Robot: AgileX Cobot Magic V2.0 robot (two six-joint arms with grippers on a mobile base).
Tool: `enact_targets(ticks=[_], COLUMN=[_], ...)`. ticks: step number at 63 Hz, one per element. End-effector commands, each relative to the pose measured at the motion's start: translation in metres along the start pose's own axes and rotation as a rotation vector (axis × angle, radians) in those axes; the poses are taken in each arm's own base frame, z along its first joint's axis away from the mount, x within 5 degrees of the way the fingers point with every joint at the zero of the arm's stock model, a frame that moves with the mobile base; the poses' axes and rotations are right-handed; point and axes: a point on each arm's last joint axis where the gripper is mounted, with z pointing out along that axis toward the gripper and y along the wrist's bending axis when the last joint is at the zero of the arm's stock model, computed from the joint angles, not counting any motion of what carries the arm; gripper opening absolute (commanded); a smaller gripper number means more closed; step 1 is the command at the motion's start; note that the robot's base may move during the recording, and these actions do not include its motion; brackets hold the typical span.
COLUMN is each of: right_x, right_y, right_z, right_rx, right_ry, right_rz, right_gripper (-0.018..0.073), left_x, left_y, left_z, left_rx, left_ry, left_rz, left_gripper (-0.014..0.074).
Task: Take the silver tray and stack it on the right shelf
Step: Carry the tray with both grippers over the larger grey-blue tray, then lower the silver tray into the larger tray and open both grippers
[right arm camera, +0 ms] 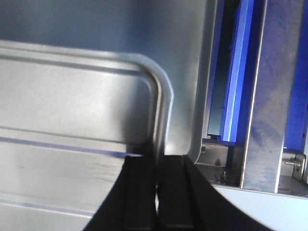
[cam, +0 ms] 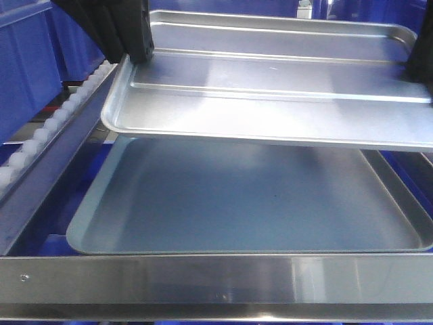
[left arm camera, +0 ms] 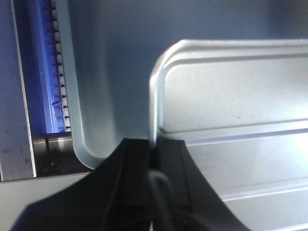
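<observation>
- The silver tray (cam: pixel 270 101) was seen as bare bright metal, smooth and glossy, with sheen along its rim and ribs.
- The larger tray (cam: pixel 250 203) was seen as dull grey metal, matt and smooth.
- On the shelf (cam: pixel 51 179), the front bar (cam: pixel 216 277) was shown as brushed steel with a streaked shine, and the rollers (cam: pixel 40 132) as white plastic.
- The fingers (left arm camera: pixel 134 178) of the left gripper (left arm camera: pixel 153 150) and of the right gripper (right arm camera: pixel 158 163) were seen as matt black.
- The bin (cam: pixel 27 61) was seen as blue plastic.

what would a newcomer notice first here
A shiny silver tray hangs in mid-air across the upper front view, its short rims pinched by the black left fingers and right fingers. Directly below, a larger dull grey tray lies on the shelf, white rollers along its left rail.
</observation>
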Motion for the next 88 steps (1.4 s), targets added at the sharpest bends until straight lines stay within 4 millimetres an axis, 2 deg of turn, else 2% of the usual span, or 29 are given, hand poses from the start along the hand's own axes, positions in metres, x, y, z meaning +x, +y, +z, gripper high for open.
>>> enact_targets(ticks=[1,64,79,88], right_x=[-0.009,-0.011,-0.029,-0.045], right_y=[0.000,0.001,0.008,0.016], right_z=[-0.016,-0.017,-0.021,-0.004], right_rx=[-0.007,-0.021,-0.033,-0.020], right_ry=[-0.089,-0.104,-0.135,-0.108], right_rz=[-0.032,-0.027,-0.038,-0.061], right_gripper=[0.0057,0.0057,0.0057,0.0057], left_x=[-0.009,-0.013,-0.027,-0.040], left_y=[0.004,0.001,0.012,0.026], left_z=[-0.024,-0.024,-0.020,0.003], left_rx=[0.030,0.054,0.056,-0.004], left_ry=[-0.095,-0.140,-0.203,-0.181], left_rz=[0.005,0.013,-0.018,-0.024], left_gripper=[-0.0093,-0.0093,-0.0093,-0.0093])
